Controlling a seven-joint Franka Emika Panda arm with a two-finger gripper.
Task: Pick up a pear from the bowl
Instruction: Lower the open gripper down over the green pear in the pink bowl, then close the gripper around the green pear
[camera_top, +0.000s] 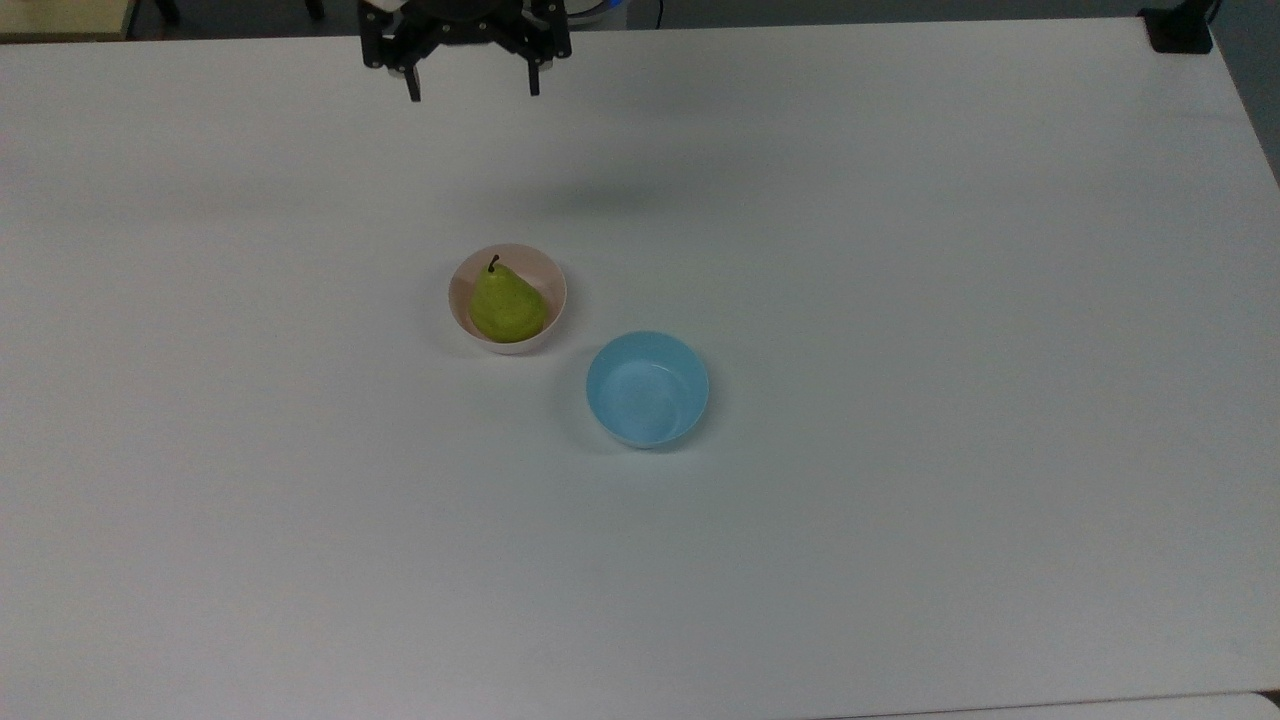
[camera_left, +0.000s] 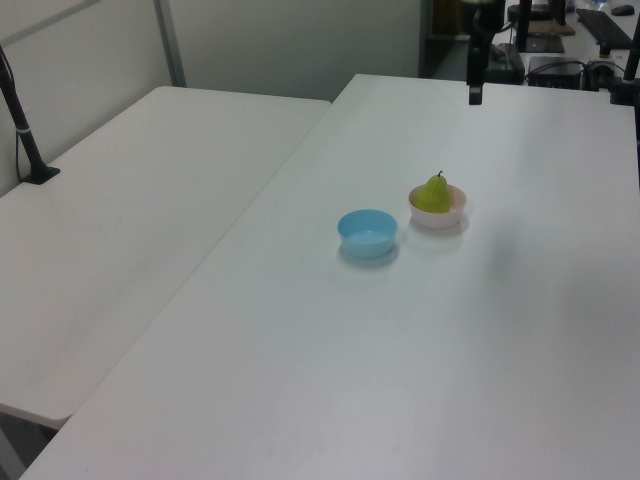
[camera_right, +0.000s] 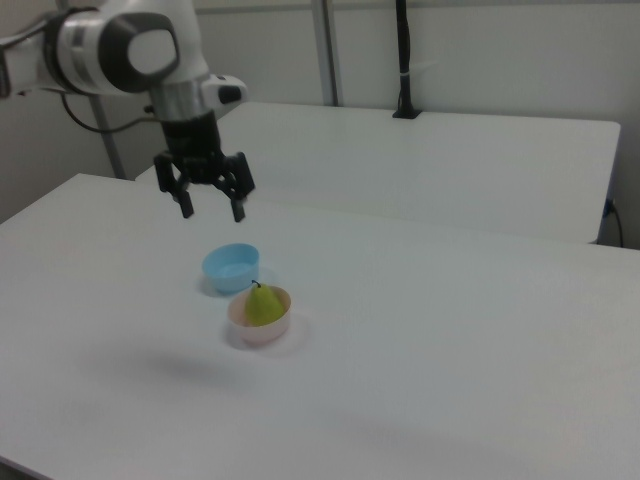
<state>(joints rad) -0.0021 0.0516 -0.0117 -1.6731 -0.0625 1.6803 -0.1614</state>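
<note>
Two bowls mid-table; the claw (camera_top: 470, 92) hangs spread near the far edge.

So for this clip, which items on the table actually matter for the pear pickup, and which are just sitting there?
Part of the job:
- pear, sitting in the pink bowl
- pink bowl
- gripper, open, high above the table, well away from the bowl

Just lying about:
- blue bowl, empty, beside the pink one without touching it
- black clamp at the table corner
</note>
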